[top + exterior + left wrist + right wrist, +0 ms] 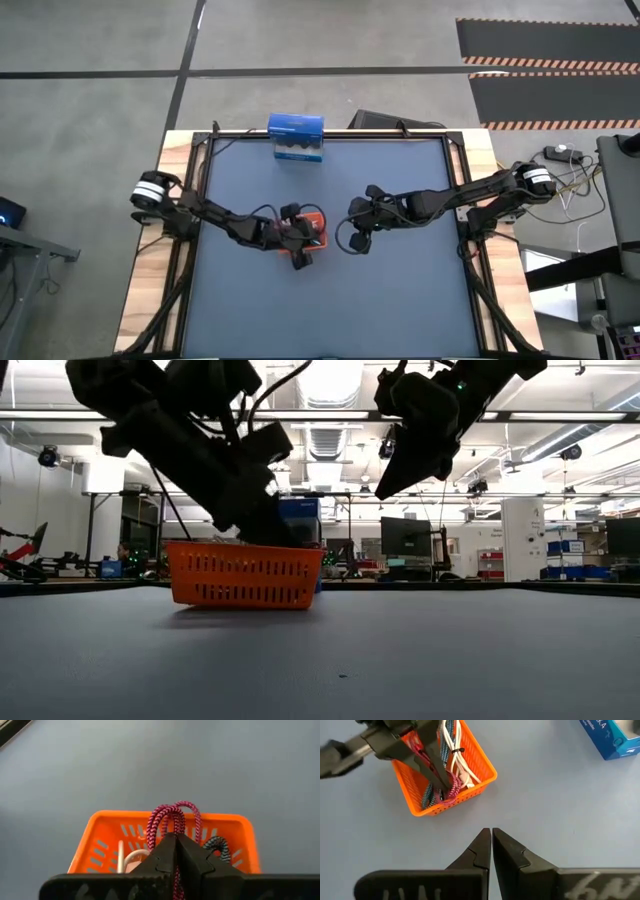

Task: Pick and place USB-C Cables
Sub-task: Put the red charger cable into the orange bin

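Observation:
An orange tray stands on the blue table, left of centre. It holds white, teal, black and red USB-C cable bundles. My left gripper reaches down into the tray and is shut on the red cable. My right gripper is shut and holds nothing. It hangs above the bare table just right of the tray. My left gripper pinches the red braided cable bundle between its two fingers, just below its looped end, which sticks out past the fingertips. The fingers slant down into the tray from the table's left side. The bundle's lower part lies inside one end of the tray.
A blue box stands at the table's far edge, behind the tray. Bare blue table surface stretches right of the tray and toward the near edge. The robot's own black wire loops below my right wrist.

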Motion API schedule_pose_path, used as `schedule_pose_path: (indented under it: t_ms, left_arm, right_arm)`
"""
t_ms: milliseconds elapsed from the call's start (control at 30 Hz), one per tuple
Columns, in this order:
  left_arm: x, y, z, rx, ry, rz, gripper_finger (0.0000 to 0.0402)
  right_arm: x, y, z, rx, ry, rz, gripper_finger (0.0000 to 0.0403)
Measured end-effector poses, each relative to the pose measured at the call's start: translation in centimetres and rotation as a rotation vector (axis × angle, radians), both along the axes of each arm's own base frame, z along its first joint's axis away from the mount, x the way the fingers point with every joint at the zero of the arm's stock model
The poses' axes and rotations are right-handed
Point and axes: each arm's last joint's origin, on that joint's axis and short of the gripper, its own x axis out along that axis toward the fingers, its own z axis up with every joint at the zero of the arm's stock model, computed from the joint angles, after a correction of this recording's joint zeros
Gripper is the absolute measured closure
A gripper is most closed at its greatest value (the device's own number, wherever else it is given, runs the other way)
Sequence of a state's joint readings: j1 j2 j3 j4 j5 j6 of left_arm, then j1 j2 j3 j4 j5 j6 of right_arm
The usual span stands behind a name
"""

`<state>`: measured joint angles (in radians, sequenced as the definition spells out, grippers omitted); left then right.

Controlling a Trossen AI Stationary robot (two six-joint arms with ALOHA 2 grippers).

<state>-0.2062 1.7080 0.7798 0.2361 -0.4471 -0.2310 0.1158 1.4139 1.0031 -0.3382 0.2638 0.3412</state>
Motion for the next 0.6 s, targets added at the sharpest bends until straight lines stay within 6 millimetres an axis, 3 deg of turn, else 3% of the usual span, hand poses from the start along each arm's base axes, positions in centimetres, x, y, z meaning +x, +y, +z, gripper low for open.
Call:
schedule_pose_path:
  t_ms: [300, 600]
  left_arm:
    - [0.0, 0.1, -0.8, 0.005, 0.024, 0.035, 0.0402]
    - [-0.3, 0.0, 0.6, 0.013, 0.0, 0.011, 0.0402]
  right_arm:
    - [0.0, 0.0, 0.0, 0.0, 0.0, 0.0, 0.0394]
    - [0.0, 0.0, 0.0, 0.0, 0.001, 0.0, 0.0394]
